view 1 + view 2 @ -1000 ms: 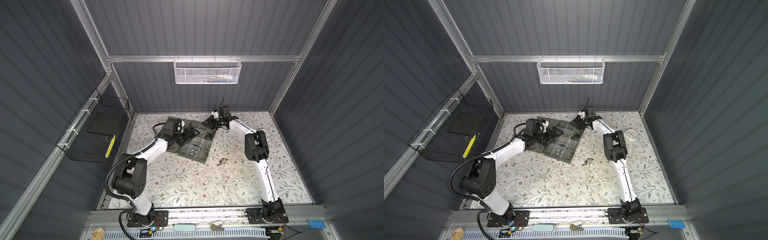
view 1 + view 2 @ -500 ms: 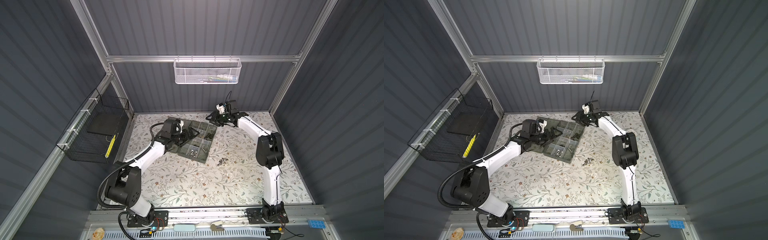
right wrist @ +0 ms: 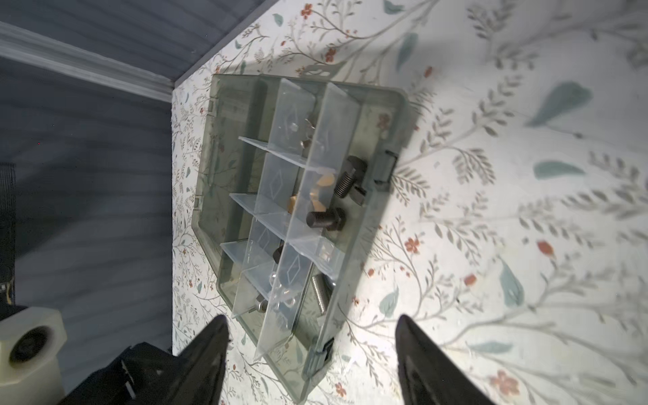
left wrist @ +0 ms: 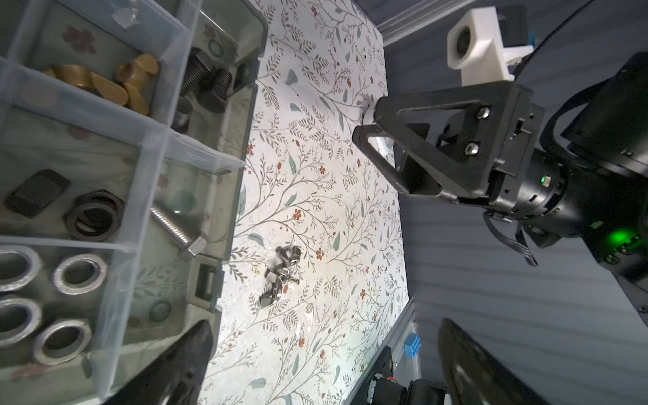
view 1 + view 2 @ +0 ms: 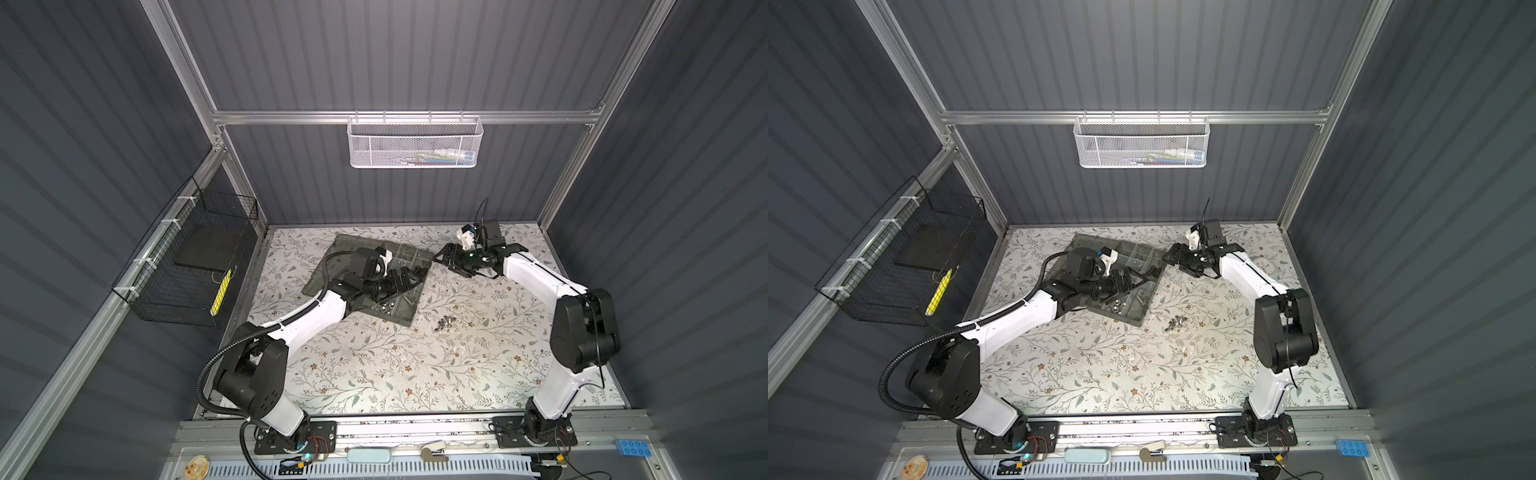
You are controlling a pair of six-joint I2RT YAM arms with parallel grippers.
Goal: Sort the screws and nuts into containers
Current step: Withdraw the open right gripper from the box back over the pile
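The containers are compartments of a grey-green organiser box [image 5: 395, 318] [image 5: 1136, 321] [image 3: 385, 168], lid open. In the left wrist view they hold silver nuts [image 4: 80, 273], black nuts [image 4: 94, 217], brass nuts [image 4: 101, 84], black screws [image 4: 207, 80] and a silver screw [image 4: 175, 228]. A loose pile of screws and nuts [image 5: 445, 323] [image 5: 1176, 323] [image 4: 280, 277] lies on the table just right of the box. My left gripper [image 5: 409, 276] [image 5: 1133, 278] [image 4: 326, 368] hovers over the box, open and empty. My right gripper [image 5: 442, 255] [image 5: 1173, 253] [image 3: 315, 361] hangs open and empty by the box's far right corner.
A white mesh basket [image 5: 413, 143] hangs on the back wall and a black wire basket [image 5: 187, 266] on the left wall. A round white object [image 5: 1262, 262] lies behind my right arm. The table has a floral cover [image 5: 395, 374].
My right gripper has opened wide and drawn back a little to the right from the box's far corner, its elbow swinging right. The left arm has shifted only slightly.
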